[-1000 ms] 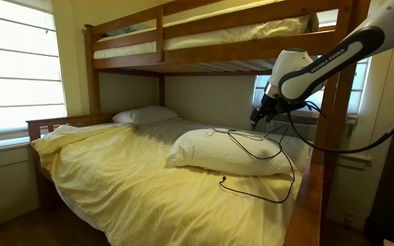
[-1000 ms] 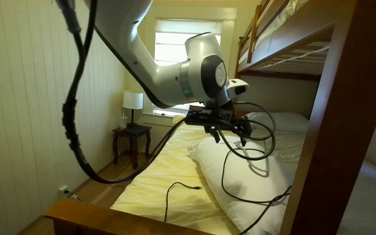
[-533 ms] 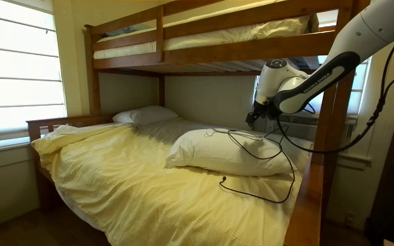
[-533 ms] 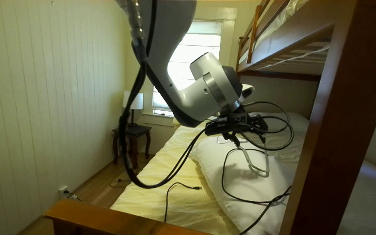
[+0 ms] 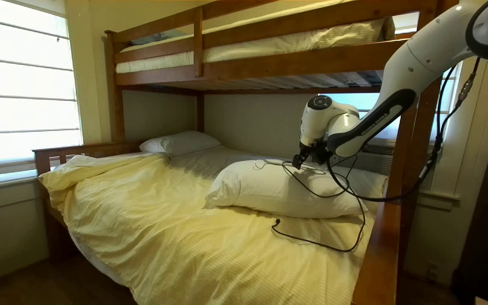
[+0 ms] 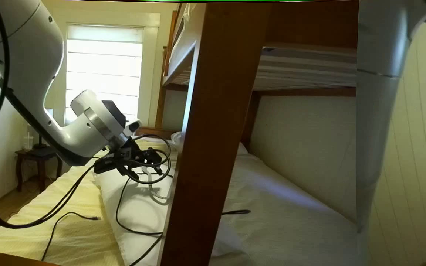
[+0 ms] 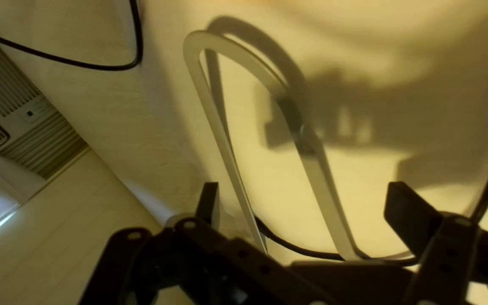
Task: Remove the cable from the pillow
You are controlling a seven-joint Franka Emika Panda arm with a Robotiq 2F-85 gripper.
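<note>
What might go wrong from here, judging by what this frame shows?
In the wrist view, the pale loop shows between the open fingers, so closing might grab it rather than the cable. Loops of the robot's own cord hang beside the fingers and may snag. The cable also trails off the pillow onto the yellow bedding, so a short lift might leave part of it behind.

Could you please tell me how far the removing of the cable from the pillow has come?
Done: nothing that I can see; the black cable lies across the pillow, one end on the yellow blanket.
In hand: probably the grasp; the open gripper hangs over the pillow, holding no cable.
Left: gripping the cable and lifting it off the pillow.
</note>
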